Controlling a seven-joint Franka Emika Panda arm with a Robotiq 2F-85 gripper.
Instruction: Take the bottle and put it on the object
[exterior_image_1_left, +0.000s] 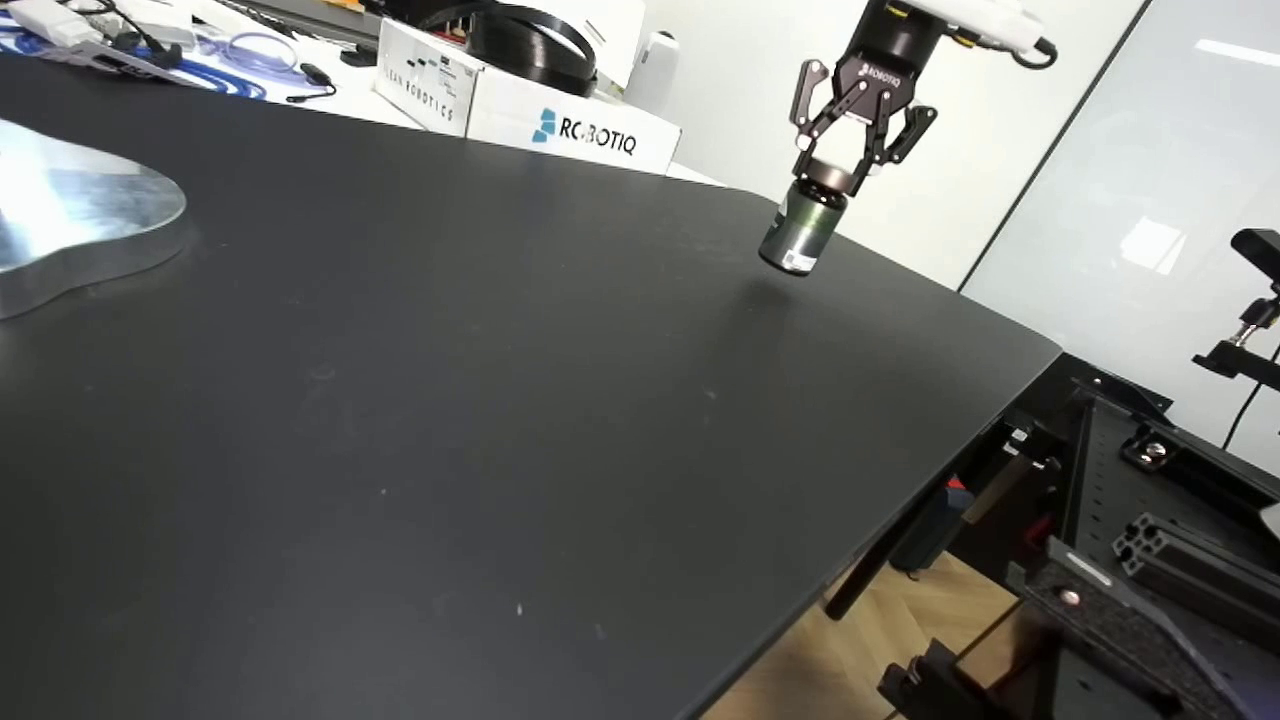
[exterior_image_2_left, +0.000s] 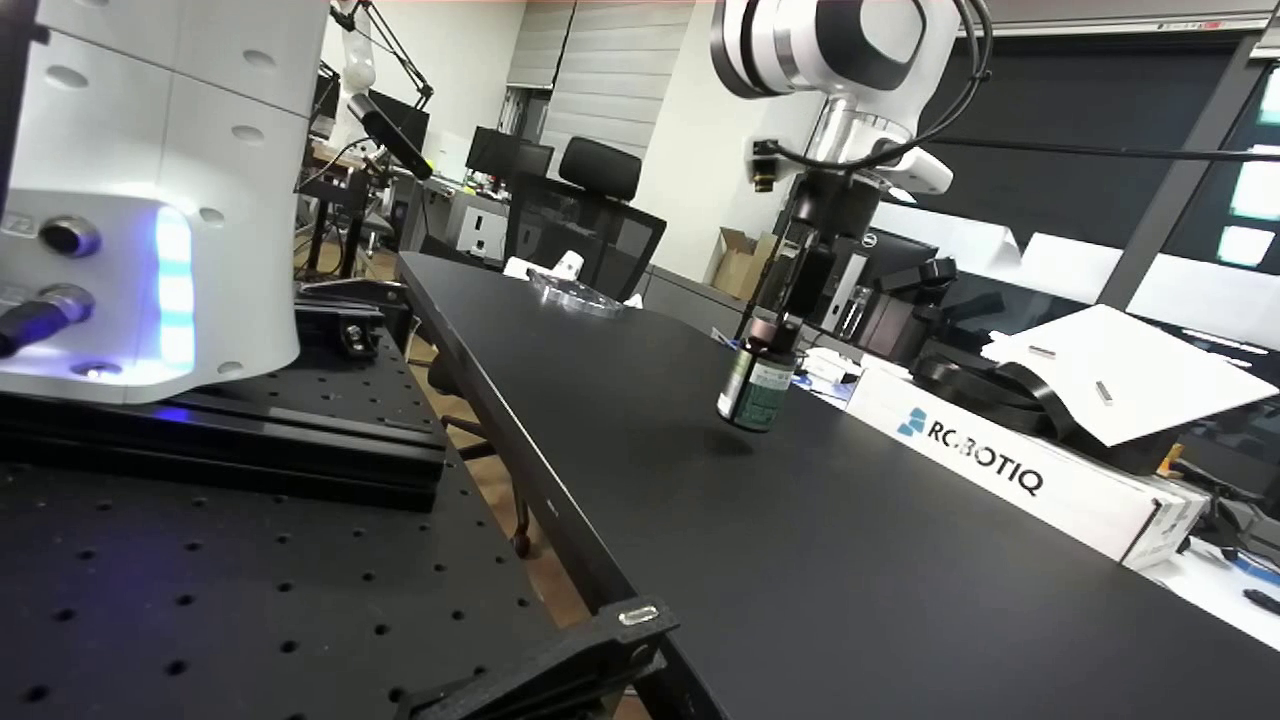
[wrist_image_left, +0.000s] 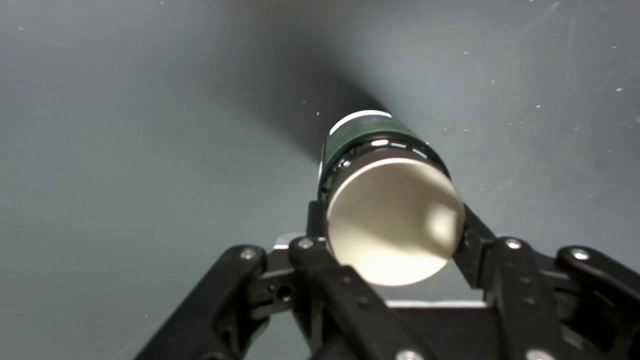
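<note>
The bottle is a small dark cylinder with a green and white label and a shiny beige-brown cap. It shows in both exterior views (exterior_image_1_left: 803, 228) (exterior_image_2_left: 758, 392) and in the wrist view (wrist_image_left: 367, 125). My gripper (exterior_image_1_left: 830, 174) is shut on its cap, one finger on each side, also in the wrist view (wrist_image_left: 393, 222). The bottle hangs slightly tilted above the dark table, with its shadow below. The object, a wide flat silver-grey piece (exterior_image_1_left: 95, 205), lies at the far left of an exterior view, partly cut off. A shiny flat piece (exterior_image_2_left: 578, 296) at the table's far end appears to be it.
A white Robotiq box (exterior_image_1_left: 575, 122) (exterior_image_2_left: 975, 460) stands along the back of the black table (exterior_image_1_left: 450, 400), with a black band (exterior_image_1_left: 530, 50) on it. Cables (exterior_image_1_left: 235, 65) lie beside it. The robot base (exterior_image_2_left: 170, 200) stands beside the table's edge.
</note>
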